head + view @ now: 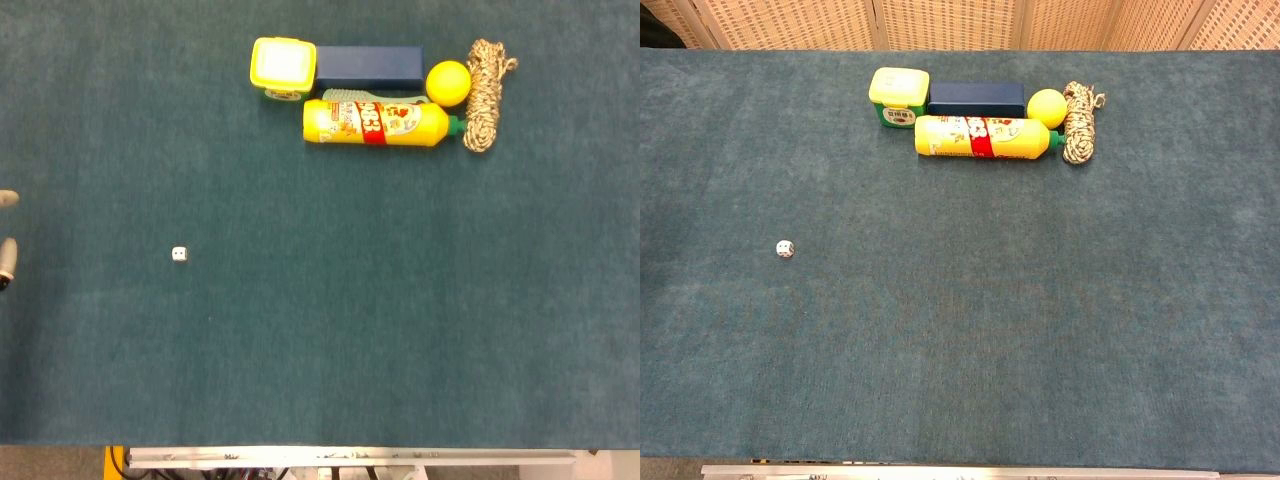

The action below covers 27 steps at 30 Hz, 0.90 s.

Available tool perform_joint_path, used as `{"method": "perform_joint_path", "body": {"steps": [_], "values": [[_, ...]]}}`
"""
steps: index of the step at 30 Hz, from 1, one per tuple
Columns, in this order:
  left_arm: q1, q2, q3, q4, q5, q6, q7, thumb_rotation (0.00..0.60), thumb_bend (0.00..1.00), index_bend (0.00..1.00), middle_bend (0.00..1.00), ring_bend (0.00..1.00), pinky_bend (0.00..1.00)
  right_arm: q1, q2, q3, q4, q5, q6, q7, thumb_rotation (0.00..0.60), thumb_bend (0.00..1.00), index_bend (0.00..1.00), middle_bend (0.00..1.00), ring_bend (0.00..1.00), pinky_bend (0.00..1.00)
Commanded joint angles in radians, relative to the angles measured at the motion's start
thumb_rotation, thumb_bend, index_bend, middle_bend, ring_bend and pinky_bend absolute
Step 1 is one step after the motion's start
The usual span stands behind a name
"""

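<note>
Even overhead light, soft short shadows (no glare), sharp focus

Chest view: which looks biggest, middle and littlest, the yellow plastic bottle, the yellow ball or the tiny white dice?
1. The yellow plastic bottle, lying on its side, looks largest.
2. The round yellow ball comes next.
3. The small white dice looks smallest, though it sits nearer the camera than the other two.

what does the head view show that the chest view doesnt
Only the head view shows fingertips of the left hand at the left edge, holding nothing visible, with the die nearest. Only the chest view shows the wicker screen behind the table. Both show the die, yellow-lidded tub, blue box, yellow bottle, yellow ball and coiled rope.
</note>
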Motion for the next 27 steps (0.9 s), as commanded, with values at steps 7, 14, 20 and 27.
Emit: {"method": "perform_joint_path", "body": {"steps": [7,14,20,27], "values": [[0.0,0.004,0.014,-0.006,0.02,0.0,-0.02,0.6,0.44,0.3,0.32,0.31,0.49,0.011,-0.001,0.002,0.001,0.011,-0.026,0.0,0.6,0.52,0.34,0.4,0.25,0.51],[-0.004,0.031,0.069,-0.058,0.143,0.022,-0.087,0.6,0.44,0.33,0.42,0.38,0.54,-0.003,0.015,0.017,-0.009,0.017,0.009,0.042,0.6,0.52,0.34,0.4,0.25,0.51],[-0.042,0.108,0.133,-0.156,0.255,-0.04,-0.087,0.6,0.45,0.35,0.76,0.61,0.72,-0.017,0.03,0.027,-0.019,0.019,0.04,0.072,0.6,0.52,0.34,0.4,0.25,0.51],[-0.08,0.152,0.17,-0.242,0.286,-0.132,-0.053,0.6,0.73,0.41,0.98,0.75,0.82,-0.032,0.039,0.036,-0.029,0.024,0.07,0.086,0.6,0.52,0.34,0.4,0.25,0.51]]}}
